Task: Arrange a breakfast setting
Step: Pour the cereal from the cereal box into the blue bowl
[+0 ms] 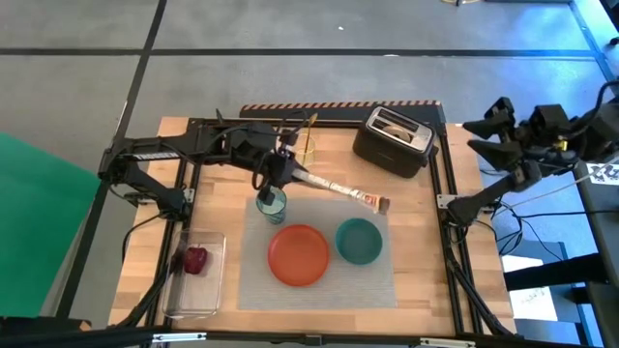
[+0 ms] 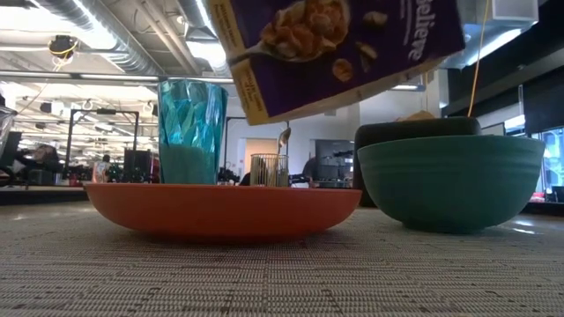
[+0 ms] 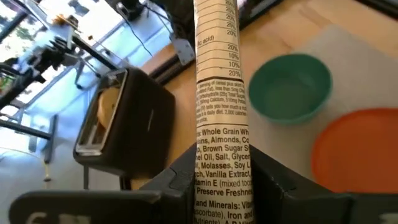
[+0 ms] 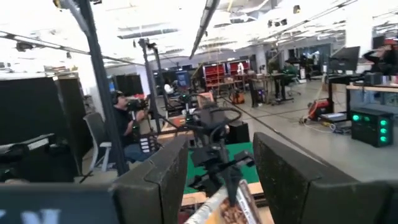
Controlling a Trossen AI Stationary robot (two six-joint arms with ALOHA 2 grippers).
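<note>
My left gripper [image 1: 280,174] is shut on the purple cereal box [image 1: 338,188], which is held in the air over the grey placemat [image 1: 319,290]. On the mat stand the pale blue cup [image 1: 272,203], the orange plate [image 1: 298,255] and the teal bowl [image 1: 359,241]. A bagel [image 3: 102,112] sticks up from the black toaster [image 1: 394,138]. The red fruit [image 1: 196,259] lies in a clear tray. A gold spoon [image 1: 308,135] stands in a small holder. My right gripper [image 1: 484,130] is open and empty, raised beyond the table's right edge. My left gripper pinches the cereal box between its two fingers [image 3: 180,180] across the two broad faces, near one end, with the narrow ingredients panel [image 3: 221,155] facing the wrist camera. The fingers come from the table's left, along the box's length. The box is lifted clear and tilted, its free end [image 1: 382,203] toward the bowl.
The toaster stands at the back right of the table. The clear tray [image 1: 198,275] sits at the front left beside the mat. People and desks show in the room behind.
</note>
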